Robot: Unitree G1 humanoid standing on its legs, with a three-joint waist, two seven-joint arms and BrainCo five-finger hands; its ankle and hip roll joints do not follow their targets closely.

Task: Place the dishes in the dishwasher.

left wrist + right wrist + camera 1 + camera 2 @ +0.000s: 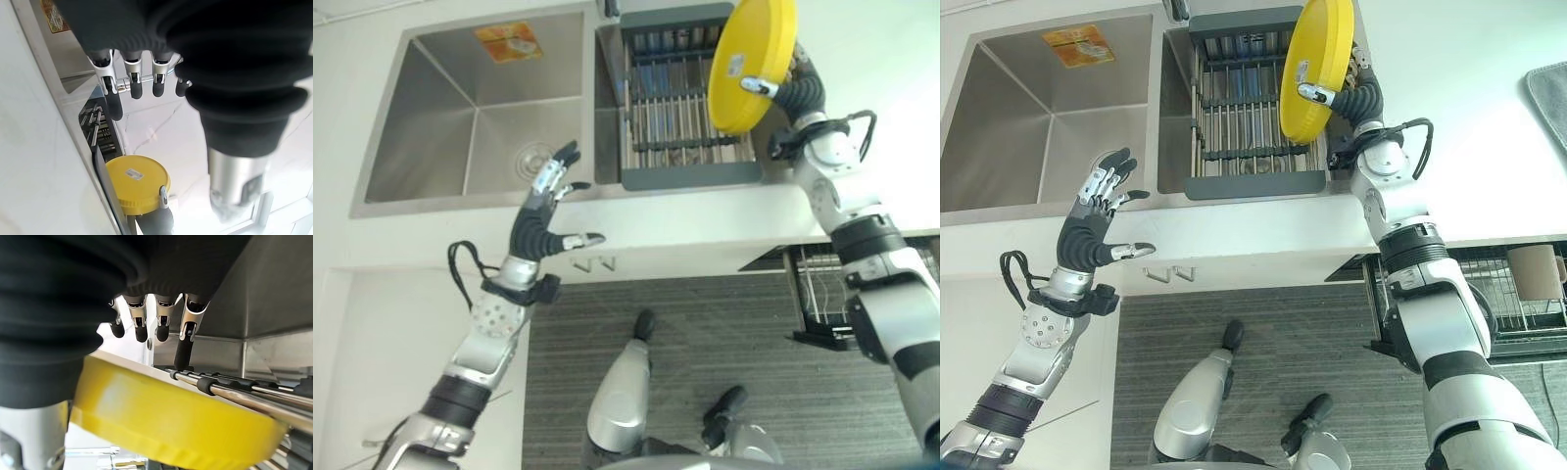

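The right hand is open around the yellow plate (pixel 1317 67) above the sink dish rack (pixel 1244 181), the left hand (pixel 543 201) is held open, and the dishwasher rack (pixel 1528 328) is judged not yet loaded with it.

A deep stainless steel sink basin (pixel 480 108) is sitting at the far left, sunk into the pale white surface (pixel 724 220), with an orange sticker (pixel 509 41) lying on its far wall. A grey ribbed floor mat (pixel 705 343) is spreading below, nearest the viewer. A grey cloth (pixel 1549 93) is lying at the far right on the surface.
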